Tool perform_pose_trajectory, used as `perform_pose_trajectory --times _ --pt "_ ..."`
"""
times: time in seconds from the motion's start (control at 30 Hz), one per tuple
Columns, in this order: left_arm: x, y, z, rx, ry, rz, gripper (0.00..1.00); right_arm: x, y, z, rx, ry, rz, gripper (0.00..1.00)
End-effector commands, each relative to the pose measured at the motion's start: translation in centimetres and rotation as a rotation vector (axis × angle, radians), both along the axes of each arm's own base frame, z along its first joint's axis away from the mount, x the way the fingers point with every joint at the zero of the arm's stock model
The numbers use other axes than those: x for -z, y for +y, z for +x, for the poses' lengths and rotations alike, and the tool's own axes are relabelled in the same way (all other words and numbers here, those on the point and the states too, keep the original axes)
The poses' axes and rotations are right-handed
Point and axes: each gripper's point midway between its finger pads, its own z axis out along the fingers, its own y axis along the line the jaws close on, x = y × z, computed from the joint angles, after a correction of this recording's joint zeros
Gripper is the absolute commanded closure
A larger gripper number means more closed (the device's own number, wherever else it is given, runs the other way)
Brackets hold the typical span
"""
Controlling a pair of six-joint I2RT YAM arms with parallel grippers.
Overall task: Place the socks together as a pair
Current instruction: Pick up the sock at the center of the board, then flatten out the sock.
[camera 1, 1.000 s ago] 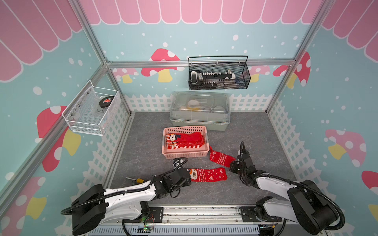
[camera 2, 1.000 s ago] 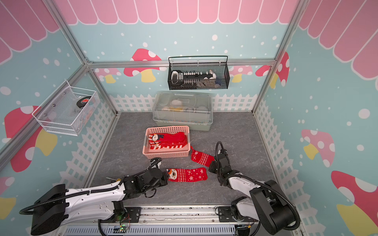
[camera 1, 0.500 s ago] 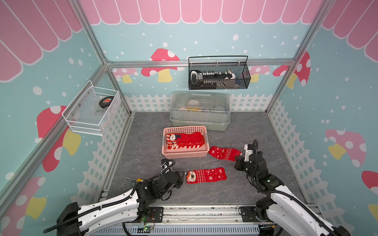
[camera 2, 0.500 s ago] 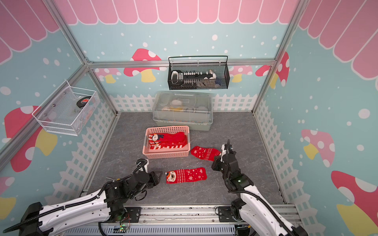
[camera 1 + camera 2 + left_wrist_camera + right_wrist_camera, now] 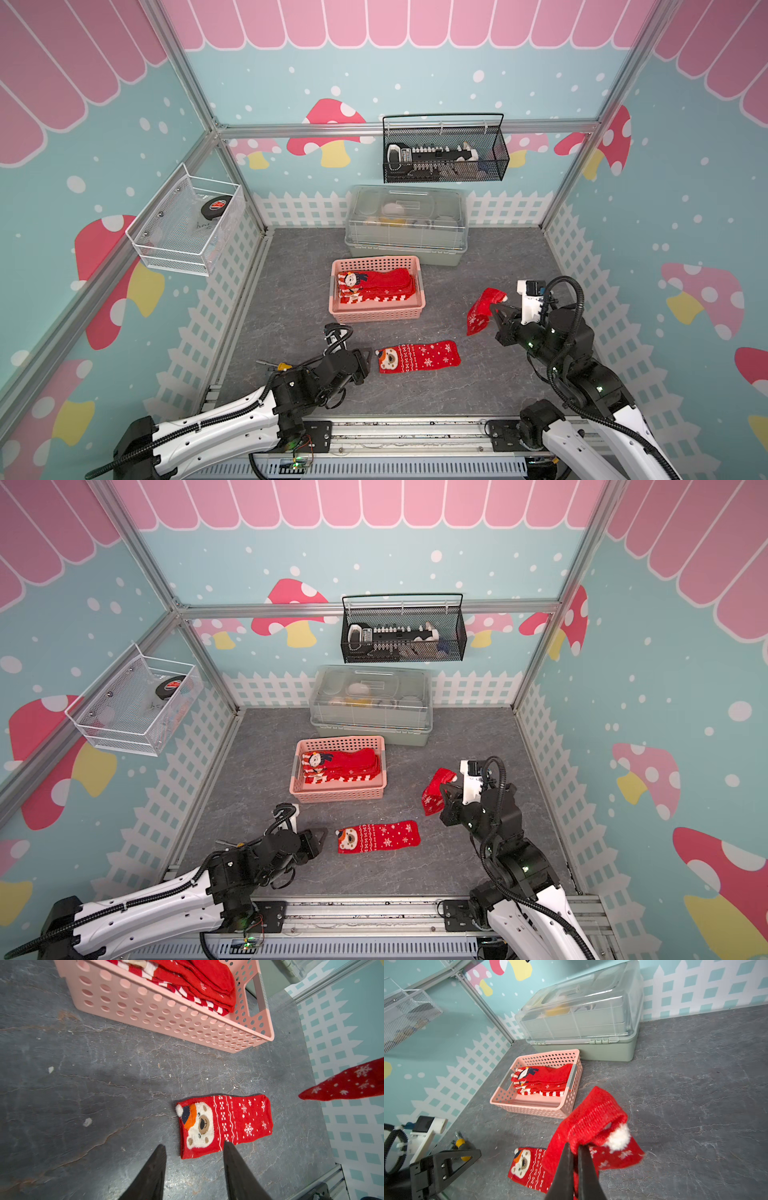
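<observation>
One sock (image 5: 591, 1115) in right gripper (image 5: 575, 1146)

The bench surface (image 5: 291, 299) is dark grey, veined like slate. The bear sock (image 5: 419, 357) is red with white snowflakes and white dotted bands. Its bear face is white and tan under a navy and orange cap. The snowflake sock (image 5: 591, 1126) is red with white snowflakes and a fluffy white pompom. The basket (image 5: 376, 313) is pale pink, perforated with round holes. The basket socks (image 5: 382, 282) are red, some striped red and white. The storage box (image 5: 405, 253) at the bench's rear edge has a sage green base and a clear lid. The walls (image 5: 415, 62) are teal with white dots, red mushrooms and pink scallops.
</observation>
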Motion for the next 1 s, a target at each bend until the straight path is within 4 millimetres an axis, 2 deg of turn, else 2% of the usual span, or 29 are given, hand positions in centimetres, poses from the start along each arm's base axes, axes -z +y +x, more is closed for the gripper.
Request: perform_pose_trajectory --times 0.0,0.17,0.3,0.43,0.57,0.77,0.97 --pt "-0.7 0.0 -0.1 0.006 -0.012 -0.006 0.55 1.8 1.2 -0.9 -0.087 0.075 -0.016 1.0" --pt "-0.5 0.1 -0.2 0.007 -0.007 -0.012 0.55 3.5 0.3 -1.4 -0.053 0.118 -0.041 1.0" --pt "-0.5 0.1 -0.2 0.004 -0.004 -0.017 0.56 3.5 -0.8 -2.1 -0.013 0.125 -0.061 1.0" --pt "-0.6 -0.1 -0.2 0.003 -0.002 -0.021 0.57 3.6 -0.6 -2.9 -0.043 0.149 -0.064 1.0" --pt "-0.9 -0.2 -0.1 -0.001 -0.004 -0.029 0.59 4.3 1.8 -3.5 -0.173 0.186 -0.009 1.0" --pt "-0.5 -0.2 -0.2 -0.008 0.015 -0.033 0.61 7.6 5.3 -3.2 -0.302 0.264 0.075 1.0" --pt "-0.4 -0.2 -0.2 -0.014 0.019 -0.035 0.61 7.5 8.2 -2.4 -0.35 0.215 0.088 1.0"
